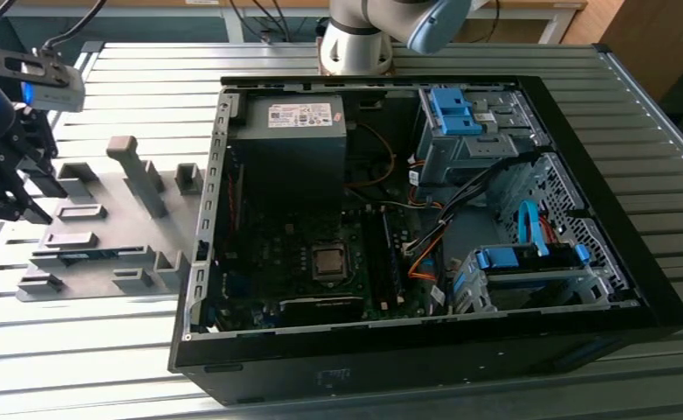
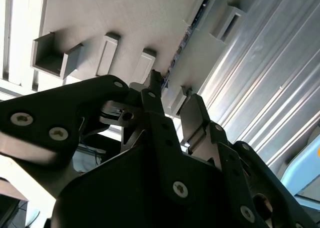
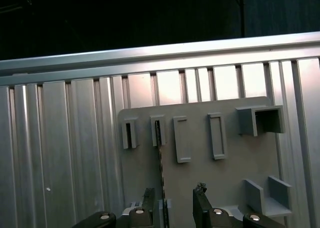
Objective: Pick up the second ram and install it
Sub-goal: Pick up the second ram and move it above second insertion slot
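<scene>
The black two-fingered gripper (image 3: 175,190) was held over the flat grey fixture plate with raised holders (image 3: 200,173), its fingers (image 3: 149,203) apart and nothing clamped between them. The second ram (image 3: 161,173) – a thin blue-green memory stick with small dark chips – was stood on edge in a slotted holder, running inward from the plate's edge that faces the table's rim. In the first wrist view it was seen edge-on in the gap between the fingers, much nearer one than the other. It could not be told whether either touched it.

For a clean pick, the gap would best be centred on the stick and the pads closed on its flat faces. An off-centre close was judged likely to tip or jam it in its slot.

The plate lay flat on the ribbed aluminium table (image 1: 143,79), near the table's edge at the exterior view's left, beside the open black computer case (image 1: 435,350) – room around the holder was tight.
</scene>
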